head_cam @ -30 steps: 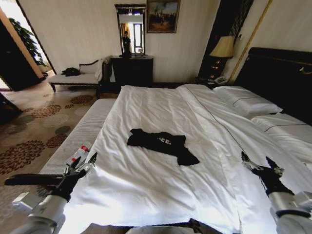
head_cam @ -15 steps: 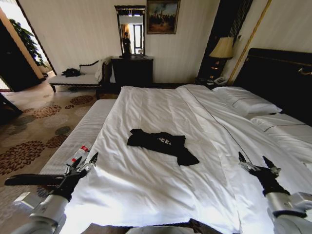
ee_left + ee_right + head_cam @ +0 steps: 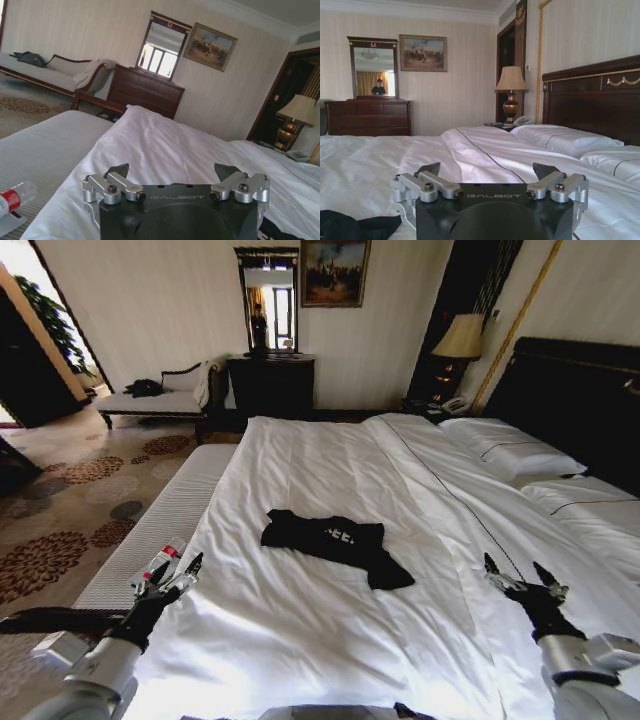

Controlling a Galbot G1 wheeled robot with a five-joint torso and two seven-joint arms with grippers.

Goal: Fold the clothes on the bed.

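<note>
The clothes, a black top with white lettering, lie crumpled in the middle of the bed on the white duvet. My left gripper hovers open at the bed's left edge, well short of the top. At the near right, my right gripper hangs open over the duvet, also apart from the top. In the left wrist view the open left gripper faces across the bed, and a dark corner of the clothes shows. The right wrist view shows the open right gripper with the clothes low beside it.
A grey striped bench runs along the bed's left side, with a small bottle on it near my left gripper. Pillows and a dark headboard stand at the far right. A chaise, dresser and lamp line the far wall.
My right gripper has moved a little inward over the duvet. The left gripper has barely shifted. The top lies as before.
</note>
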